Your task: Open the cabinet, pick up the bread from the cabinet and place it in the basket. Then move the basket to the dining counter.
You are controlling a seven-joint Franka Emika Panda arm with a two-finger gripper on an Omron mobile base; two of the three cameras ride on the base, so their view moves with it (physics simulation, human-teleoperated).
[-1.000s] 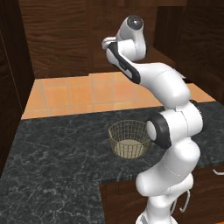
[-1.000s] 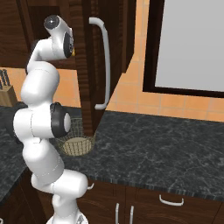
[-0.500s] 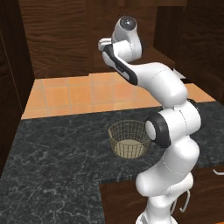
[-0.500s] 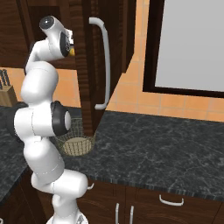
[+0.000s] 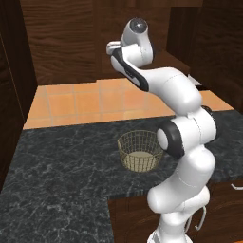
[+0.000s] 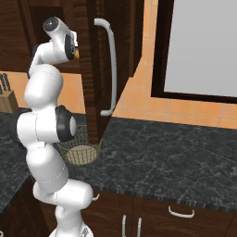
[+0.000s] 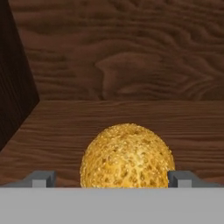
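Resting on the cabinet [image 7: 131,52] shelf, one bread [image 7: 127,156] sits between the spread claw [image 7: 112,178] tips; one basket [image 5: 139,151] waits.

White arm [image 5: 182,142], dark joints — glossy and rounded

Its links are smooth white shells, fat and tube-like, swelling at each bend. A broad black disc caps the elbow joint [image 6: 66,128], and a dark round cap with a grey sheen tops the upper joint [image 5: 138,24]. A black band runs along one upper link. Two small grey finger tips [image 7: 42,178] — blocky, square-edged.
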